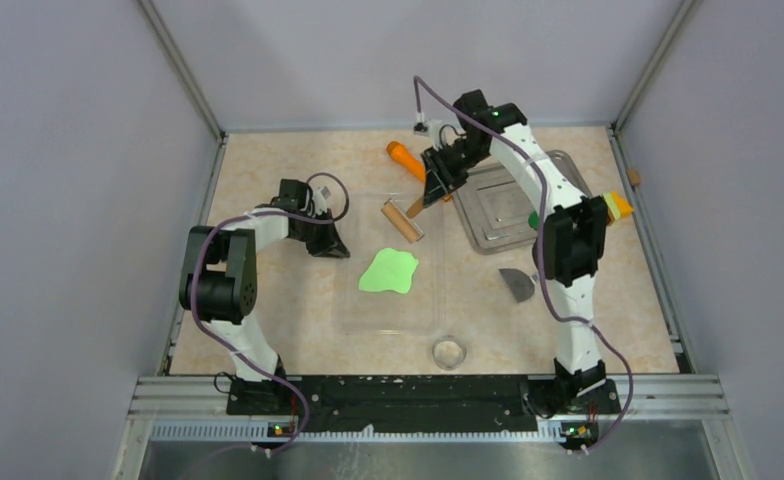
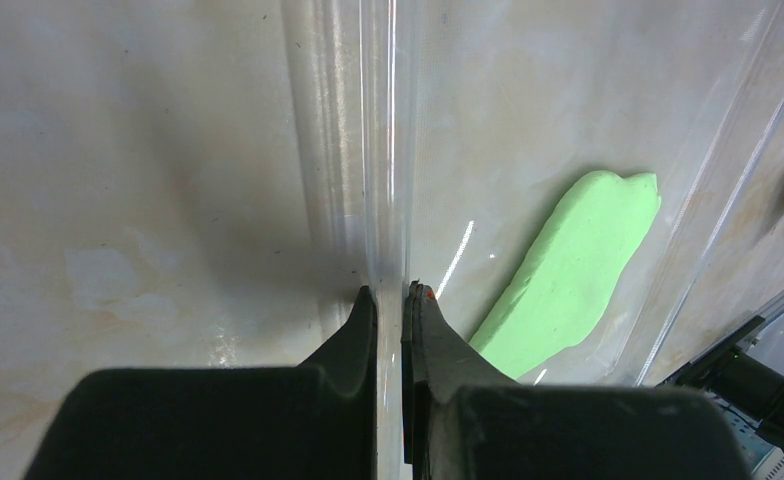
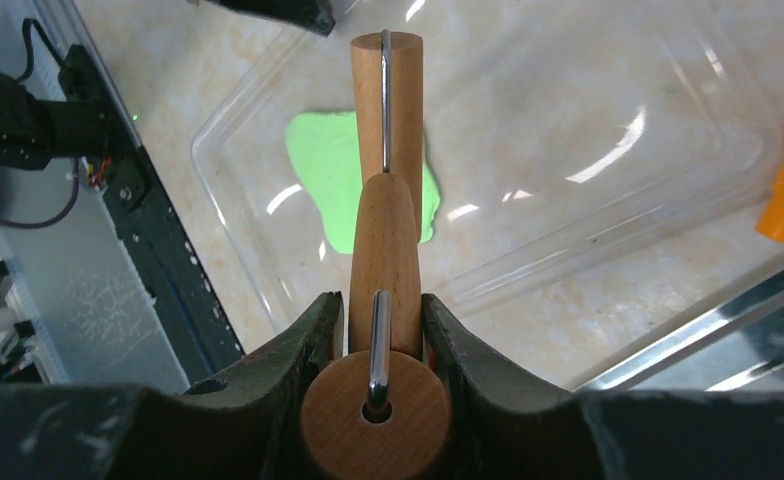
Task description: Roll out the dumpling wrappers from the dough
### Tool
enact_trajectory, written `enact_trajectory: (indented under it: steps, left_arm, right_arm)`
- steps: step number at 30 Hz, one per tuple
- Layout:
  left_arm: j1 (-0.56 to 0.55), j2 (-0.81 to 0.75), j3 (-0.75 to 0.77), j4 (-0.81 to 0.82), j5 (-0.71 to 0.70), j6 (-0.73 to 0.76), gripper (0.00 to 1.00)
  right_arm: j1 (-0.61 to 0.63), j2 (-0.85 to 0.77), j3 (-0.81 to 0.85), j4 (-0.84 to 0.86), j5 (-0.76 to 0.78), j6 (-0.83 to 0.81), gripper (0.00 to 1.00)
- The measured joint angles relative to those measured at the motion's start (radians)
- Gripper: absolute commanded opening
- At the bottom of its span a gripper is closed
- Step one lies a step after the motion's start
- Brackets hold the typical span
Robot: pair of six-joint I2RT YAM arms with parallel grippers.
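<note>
Holding a rolling pin [image 3: 386,100] over a clear tray [image 1: 353,310], with the dough [image 1: 388,272] lying flattened inside it.

Right fingers [image 3: 318,325] are clenched on the wooden handle of the rolling pin, one to each side of it. In the top view the roller sits just to the far side of the dough, and contact with the tray cannot be confirmed. Left fingers [image 2: 370,310] are pinched nearly together on the tray's left rim. The dough is a thin, irregular light-green sheet on the tray floor at mid-worktop [image 1: 268,330], apart from both sets of fingers. A metal tray [image 1: 488,215] stands to the far right, with an orange tool [image 1: 405,158] on its left. A small clear ring [image 1: 449,352] lies near the tray's near edge, and a grey scraper [image 1: 517,283] lies on the right.
</note>
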Motion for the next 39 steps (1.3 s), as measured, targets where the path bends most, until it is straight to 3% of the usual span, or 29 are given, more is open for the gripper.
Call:
enact_trajectory:
  steps: [22,39]
  left_arm:
    - [0.004,0.011,0.007,-0.004,0.017,-0.002,0.00]
    - [0.005,0.011,0.007,-0.003,0.017,-0.003,0.00]
  right_arm:
    - [0.059,0.097,-0.186,-0.032,-0.041,0.026,0.00]
    - [0.081,0.135,-0.188,-0.019,-0.070,0.071,0.00]
